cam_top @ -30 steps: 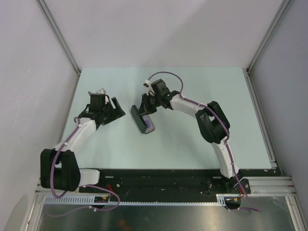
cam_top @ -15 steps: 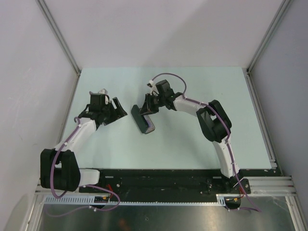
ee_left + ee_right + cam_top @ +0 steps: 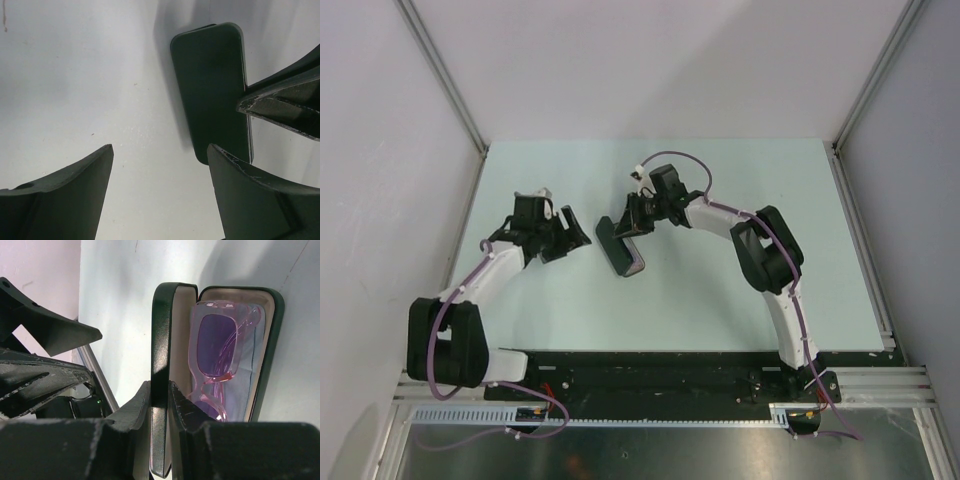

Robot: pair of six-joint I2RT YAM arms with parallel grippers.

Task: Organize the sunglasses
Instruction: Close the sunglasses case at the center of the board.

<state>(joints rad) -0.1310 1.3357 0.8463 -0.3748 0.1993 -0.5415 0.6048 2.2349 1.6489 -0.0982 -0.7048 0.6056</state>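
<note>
The pink-purple sunglasses (image 3: 214,347) lie folded inside the open black case (image 3: 272,355), on a light blue cloth (image 3: 240,390) in it. My right gripper (image 3: 161,390) is shut on the case lid (image 3: 161,340), which stands nearly upright. In the top view the case (image 3: 620,250) sits mid-table with the right gripper (image 3: 632,222) at its far end. My left gripper (image 3: 566,232) is open and empty, just left of the case; its view shows the lid's back (image 3: 210,85) and the right gripper's fingers (image 3: 280,105).
The pale table (image 3: 720,290) is bounded by grey walls and metal rails (image 3: 860,250). The left arm (image 3: 45,355) shows at the left of the right wrist view, close beside the case.
The right gripper has swung the case lid toward closing. The left gripper has shifted right, closer to the case.
</note>
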